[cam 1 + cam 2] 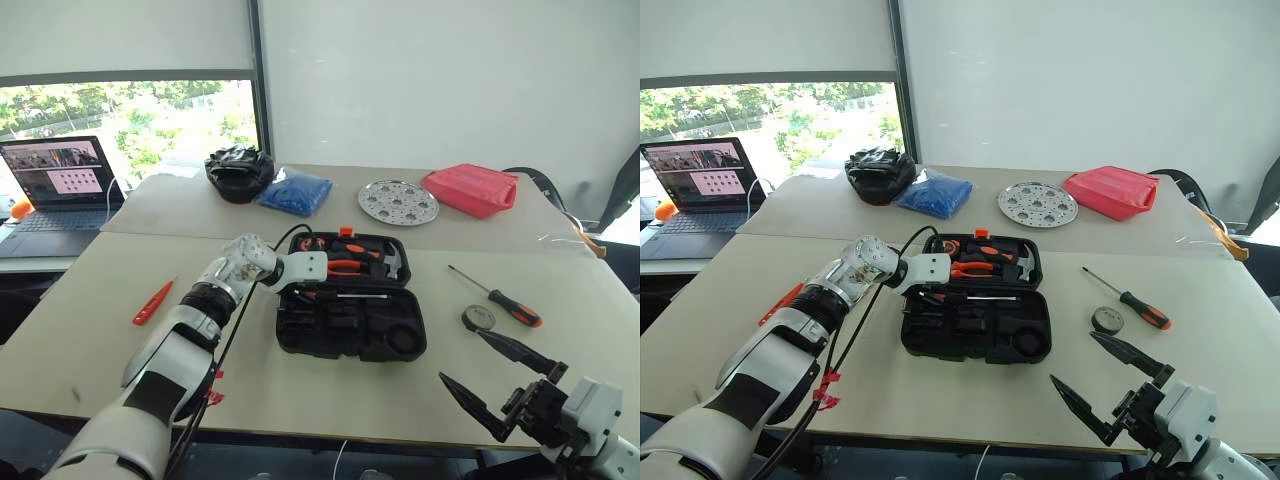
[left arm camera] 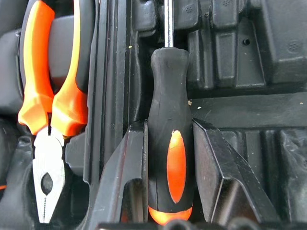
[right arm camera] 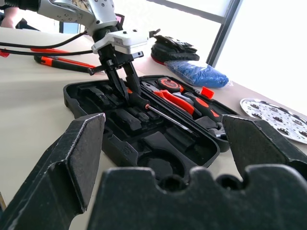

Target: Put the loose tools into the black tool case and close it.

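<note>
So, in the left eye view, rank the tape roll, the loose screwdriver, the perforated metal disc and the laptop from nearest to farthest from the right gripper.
1. Tape roll, on the table just beyond the right gripper.
2. Screwdriver, just past the roll, right of the case.
3. Metal disc, on the far table, middle.
4. Laptop, far left corner.

Two pale tables (image 1: 130, 330) abut before a white wall (image 1: 450, 80); at far left, a window (image 1: 150, 120) under a lowered blind (image 1: 120, 35) admits daylight over greenery.
</note>
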`<state>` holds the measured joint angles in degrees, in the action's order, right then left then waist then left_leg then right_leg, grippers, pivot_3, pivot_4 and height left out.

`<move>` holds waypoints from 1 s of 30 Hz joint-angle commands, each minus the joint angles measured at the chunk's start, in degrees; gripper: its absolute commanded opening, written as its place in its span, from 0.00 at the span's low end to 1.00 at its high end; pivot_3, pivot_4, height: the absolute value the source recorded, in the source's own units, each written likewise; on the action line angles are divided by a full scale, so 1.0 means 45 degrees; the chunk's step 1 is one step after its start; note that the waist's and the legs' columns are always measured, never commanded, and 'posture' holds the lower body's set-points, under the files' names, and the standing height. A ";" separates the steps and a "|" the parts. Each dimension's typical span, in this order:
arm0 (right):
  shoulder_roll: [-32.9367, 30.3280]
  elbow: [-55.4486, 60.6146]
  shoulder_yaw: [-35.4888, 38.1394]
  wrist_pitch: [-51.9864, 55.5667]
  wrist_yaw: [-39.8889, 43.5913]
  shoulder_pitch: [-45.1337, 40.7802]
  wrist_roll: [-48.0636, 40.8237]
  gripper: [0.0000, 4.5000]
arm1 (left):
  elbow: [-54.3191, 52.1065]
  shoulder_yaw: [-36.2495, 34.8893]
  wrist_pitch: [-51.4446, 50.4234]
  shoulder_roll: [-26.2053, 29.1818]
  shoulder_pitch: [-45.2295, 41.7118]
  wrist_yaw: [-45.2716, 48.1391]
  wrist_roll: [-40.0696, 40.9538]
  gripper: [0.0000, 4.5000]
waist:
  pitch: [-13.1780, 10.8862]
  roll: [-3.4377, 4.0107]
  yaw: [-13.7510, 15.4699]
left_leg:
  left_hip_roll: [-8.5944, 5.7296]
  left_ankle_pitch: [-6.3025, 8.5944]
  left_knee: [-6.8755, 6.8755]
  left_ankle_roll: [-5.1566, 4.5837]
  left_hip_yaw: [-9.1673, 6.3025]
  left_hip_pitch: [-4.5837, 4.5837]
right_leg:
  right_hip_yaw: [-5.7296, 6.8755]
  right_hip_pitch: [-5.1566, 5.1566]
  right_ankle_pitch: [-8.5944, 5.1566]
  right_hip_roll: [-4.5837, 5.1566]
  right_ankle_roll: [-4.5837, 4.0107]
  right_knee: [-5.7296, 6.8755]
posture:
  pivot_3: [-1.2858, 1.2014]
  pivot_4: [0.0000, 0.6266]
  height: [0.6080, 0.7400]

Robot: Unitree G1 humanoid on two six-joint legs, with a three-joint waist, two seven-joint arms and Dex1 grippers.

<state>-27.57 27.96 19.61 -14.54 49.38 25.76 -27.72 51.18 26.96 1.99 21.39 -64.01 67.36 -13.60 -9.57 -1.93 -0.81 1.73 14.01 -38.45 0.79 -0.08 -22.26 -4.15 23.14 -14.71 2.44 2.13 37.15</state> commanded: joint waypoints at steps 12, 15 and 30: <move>0.0092 0.0359 -0.0307 -0.0131 -0.0185 0.0060 -0.0030 1.00 | -0.0568 -0.0204 -0.0236 -0.0070 -0.0039 -0.0747 -0.0487 0.18 | 0.0000 0.0000 0.0003 | 0.0000 0.0000 -0.0010 0.0000 -0.0003 -0.0007 | 0.0002 0.0002 0.0000 0.0000 0.0001 0.0001 | 0.52 0.24 1.00; 0.0056 0.0381 -0.0345 -0.0079 -0.0171 0.0088 -0.0082 1.00 | -0.0734 -0.0503 0.0090 -0.0191 0.0043 -0.0852 -0.0241 0.41 | 0.0000 0.0000 0.0009 | 0.0000 0.0000 -0.0010 0.0000 -0.0004 -0.0007 | 0.0002 0.0002 0.0001 0.0000 0.0001 0.0001 | 0.52 0.24 1.00; 0.0032 0.0486 -0.0531 0.0029 -0.0289 0.0154 -0.0088 1.00 | -0.1881 -0.2720 0.0539 0.0048 0.1023 -0.0444 0.2120 0.31 | 0.0009 0.0021 -0.0061 | 0.0002 0.0018 -0.0060 -0.0029 -0.0007 -0.0028 | 0.0000 0.0005 0.0047 -0.0002 -0.0041 0.0003 | 0.52 0.24 1.00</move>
<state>-27.41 28.16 16.77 -14.47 48.65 26.76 -27.33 42.63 16.21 5.65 21.91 -59.38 66.26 -5.10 -9.52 -1.83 -1.08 1.74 14.09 -38.73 0.66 -0.11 -22.40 -4.14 23.17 -14.50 2.44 1.95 37.17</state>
